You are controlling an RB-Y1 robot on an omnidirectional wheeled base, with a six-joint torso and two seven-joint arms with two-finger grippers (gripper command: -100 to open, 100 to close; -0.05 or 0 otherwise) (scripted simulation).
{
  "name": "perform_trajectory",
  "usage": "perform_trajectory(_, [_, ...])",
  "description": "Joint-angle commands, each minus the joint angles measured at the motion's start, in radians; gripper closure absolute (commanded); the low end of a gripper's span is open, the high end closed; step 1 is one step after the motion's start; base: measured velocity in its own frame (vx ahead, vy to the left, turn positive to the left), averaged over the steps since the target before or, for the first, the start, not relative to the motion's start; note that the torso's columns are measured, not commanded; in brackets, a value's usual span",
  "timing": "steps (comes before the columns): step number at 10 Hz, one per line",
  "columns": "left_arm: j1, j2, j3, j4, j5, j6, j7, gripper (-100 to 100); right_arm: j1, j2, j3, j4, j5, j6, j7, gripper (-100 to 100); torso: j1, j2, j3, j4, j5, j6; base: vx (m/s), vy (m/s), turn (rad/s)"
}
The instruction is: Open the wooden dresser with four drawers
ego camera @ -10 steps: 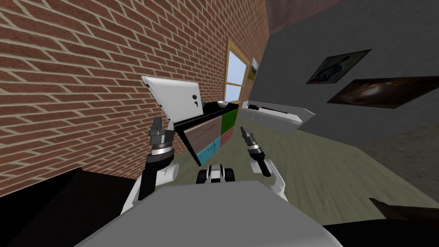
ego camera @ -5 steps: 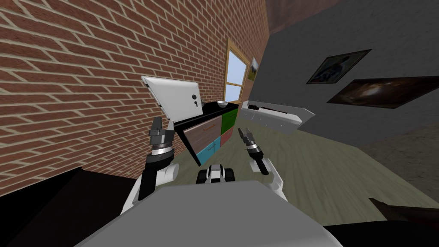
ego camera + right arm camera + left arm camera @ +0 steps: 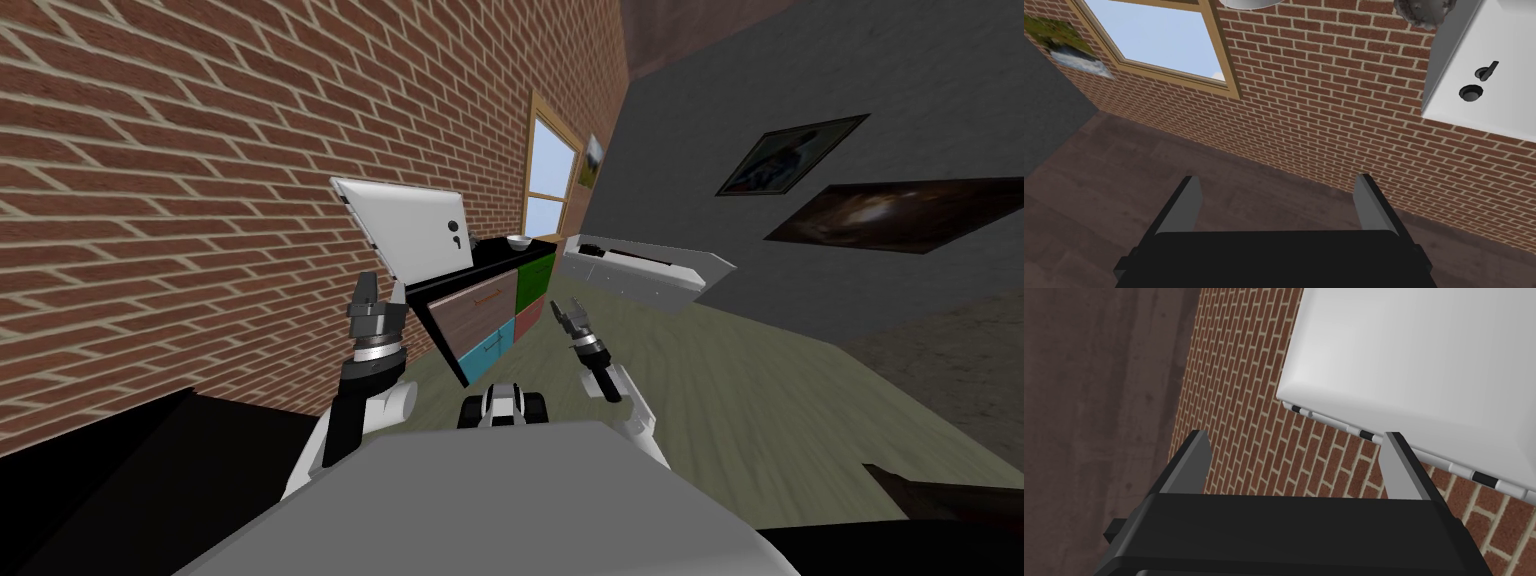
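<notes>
While the brick wall (image 3: 200, 200) runs along my left side, the dresser (image 3: 490, 300) stands against it just ahead. It is a black-topped chest with four drawer fronts in two rows, brown and green above, teal and reddish below, and all of them look shut. A white box-like appliance with a dark knob and lever stands on the black top at the dresser's near end. A wood-framed window (image 3: 550, 185) sits in the bricks beyond the dresser. The left gripper (image 3: 368, 290) is raised beside the dresser's near corner, under the appliance's edge, with its fingers spread and nothing between them. The right gripper (image 3: 563, 312) hangs in front of the drawer fronts, near the reddish one but apart from it, its fingers likewise spread and holding nothing. A small white bowl (image 3: 518, 242) rests on the black top towards the far end.
</notes>
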Motion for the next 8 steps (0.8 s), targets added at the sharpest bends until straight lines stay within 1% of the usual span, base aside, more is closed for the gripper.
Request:
perform_trajectory(1, [0.000, 0.000, 0.000, 0.000, 0.000, 0.000, 0.000, 0, -0.004, -0.001, 0.000, 0.010, 0.019, -0.004, 0.068, -100, 0.000, 0.000, 0.000, 0.000, 0.000, 0.000, 0.000, 0.000, 0.000])
perform_trajectory(2, [0.000, 0.000, 0.000, 0.000, 0.000, 0.000, 0.000, 0, -0.018, -0.003, 0.000, 0.034, 0.056, -0.009, 0.102, -100, 0.000, 0.000, 0.000, 0.000, 0.000, 0.000, -0.001, -0.002, 0.019])
perform_trajectory(3, [0.000, 0.000, 0.000, 0.000, 0.000, 0.000, 0.000, 0, -0.018, -0.003, 0.000, 0.034, 0.056, -0.009, 0.129, -100, 0.000, 0.000, 0.000, 0.000, 0.000, 0.000, -0.001, -0.002, 0.014])
perform_trajectory(4, [0.000, 0.000, 0.000, 0.000, 0.000, 0.000, 0.000, 0, -0.018, -0.003, 0.000, 0.034, 0.056, -0.009, 0.140, -100, 0.000, 0.000, 0.000, 0.000, 0.000, 0.000, 0.000, 0.000, 0.000])
perform_trajectory(5, [0.000, 0.000, 0.000, 0.000, 0.000, 0.000, 0.000, 0, -0.033, -0.004, 0.002, 0.059, 0.092, -0.015, 0.179, -100, 0.000, 0.000, 0.000, 0.000, 0.000, 0.000, 0.001, 0.000, 0.022])
perform_trajectory(6, [0.000, 0.000, 0.000, 0.000, 0.000, 0.000, 0.000, 0, -0.033, -0.004, 0.002, 0.059, 0.092, -0.015, 0.204, -100, 0.000, 0.000, 0.000, 0.000, 0.000, 0.000, 0.001, 0.000, 0.018])
perform_trajectory(7, [0.000, 0.000, 0.000, 0.000, 0.000, 0.000, 0.000, 0, -0.033, -0.004, 0.002, 0.059, 0.092, -0.015, 0.212, -100, 0.000, 0.000, 0.000, 0.000, 0.000, 0.000, 0.000, 0.000, 0.000])
perform_trajectory(8, [0.000, 0.000, 0.000, 0.000, 0.000, 0.000, 0.000, 0, -0.048, -0.005, 0.004, 0.085, 0.126, -0.020, 0.252, -100, 0.000, 0.000, 0.000, 0.000, 0.000, 0.000, 0.002, 0.003, 0.031])
